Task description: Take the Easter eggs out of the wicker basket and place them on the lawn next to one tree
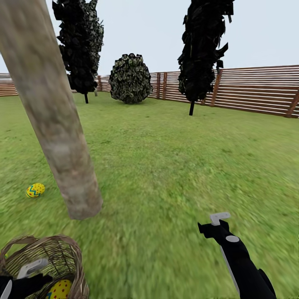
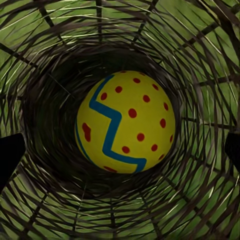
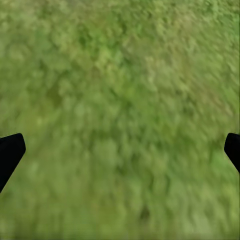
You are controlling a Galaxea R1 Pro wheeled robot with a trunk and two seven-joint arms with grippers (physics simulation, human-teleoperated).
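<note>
Head view, wicker basket [image 1: 62,253] cropped, egg [image 1: 59,289] half-hidden, both fingers spread wide, empty.

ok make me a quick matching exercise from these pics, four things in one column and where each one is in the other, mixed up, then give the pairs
Things
1. egg on the lawn
2. egg in the basket
3. left gripper
4. right gripper

Places
A. over bare grass, fingers apart, holding nothing
B. at the bottom of the wicker basket
C. on the grass beside the foot of the tree trunk
D. at the mouth of the basket, above the egg inside

Pairs: 1-C, 2-B, 3-D, 4-A
</note>
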